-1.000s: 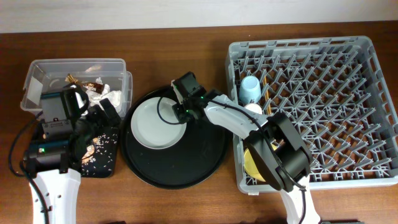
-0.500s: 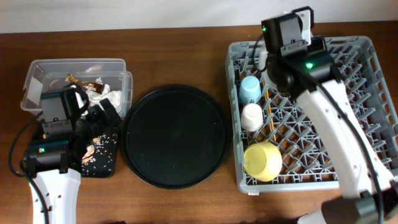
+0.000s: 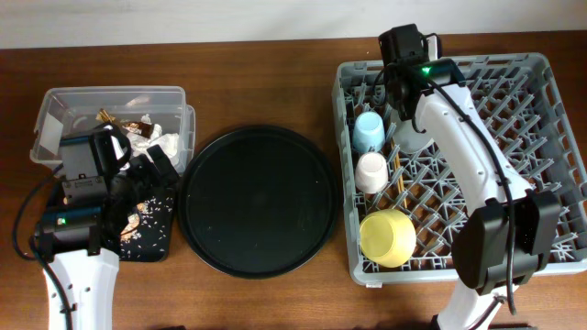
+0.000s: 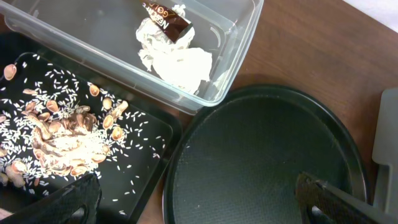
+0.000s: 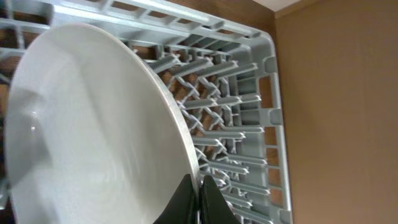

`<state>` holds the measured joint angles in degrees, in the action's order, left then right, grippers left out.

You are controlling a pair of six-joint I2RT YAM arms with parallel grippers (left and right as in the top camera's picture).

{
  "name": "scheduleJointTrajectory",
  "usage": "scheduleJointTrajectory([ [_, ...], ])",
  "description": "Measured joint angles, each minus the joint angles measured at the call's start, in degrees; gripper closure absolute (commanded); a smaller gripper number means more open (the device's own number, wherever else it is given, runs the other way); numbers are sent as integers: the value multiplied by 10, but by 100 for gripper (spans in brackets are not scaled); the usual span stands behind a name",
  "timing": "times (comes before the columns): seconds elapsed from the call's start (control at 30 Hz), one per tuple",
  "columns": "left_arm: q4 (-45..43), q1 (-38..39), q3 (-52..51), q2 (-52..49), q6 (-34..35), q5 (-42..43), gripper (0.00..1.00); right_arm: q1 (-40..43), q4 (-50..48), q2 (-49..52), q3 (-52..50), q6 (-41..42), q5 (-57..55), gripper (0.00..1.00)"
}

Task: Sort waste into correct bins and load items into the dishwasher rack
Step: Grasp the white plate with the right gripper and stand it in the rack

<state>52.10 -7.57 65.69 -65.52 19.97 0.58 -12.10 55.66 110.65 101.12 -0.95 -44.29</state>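
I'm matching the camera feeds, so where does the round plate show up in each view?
Overhead: the plate is at the back left of the dishwasher rack, partly under the right arm.
Right wrist: the plate fills the left half, its rim pinched by the jaws.
Left wrist: not in it.
Shared landmark: the dishwasher rack, its grey pegs behind the plate.

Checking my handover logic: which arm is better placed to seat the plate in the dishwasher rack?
Right. The right gripper pinches the plate by its rim, over the dishwasher rack. The left gripper hangs open near the shallow black tray, across the table from the rack, holding nothing.
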Motion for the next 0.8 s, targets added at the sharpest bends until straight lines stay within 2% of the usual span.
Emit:
scheduleJointTrajectory([
  [0.07,0,0,0,0,0,0,1,0,-17,0,0,-3,16,94],
  [0.1,0,0,0,0,0,0,1,-2,-31,0,0,-4,21,88],
  [0.2,0,0,0,0,0,0,1,-13,-58,0,0,-5,31,18],
  [0.23,0,0,0,0,0,0,1,-15,-59,0,0,-4,34,11],
  [0.27,0,0,0,0,0,0,1,-16,-59,0,0,-5,35,8],
  [0.37,0,0,0,0,0,0,1,-16,-51,-1,2,-1,59,8],
  [0.4,-1,0,0,0,0,0,1,-18,-38,-9,12,3,111,7],
  [0.43,0,0,0,0,0,0,1,-19,-34,-22,23,10,165,2],
  [0.53,0,0,0,0,0,0,1,-22,-31,-127,48,46,362,2],
  [0.57,0,0,0,0,0,0,1,-23,-21,-151,56,52,389,2],
  [0.8,0,0,0,0,0,0,1,-23,-16,-140,61,58,436,2],
])
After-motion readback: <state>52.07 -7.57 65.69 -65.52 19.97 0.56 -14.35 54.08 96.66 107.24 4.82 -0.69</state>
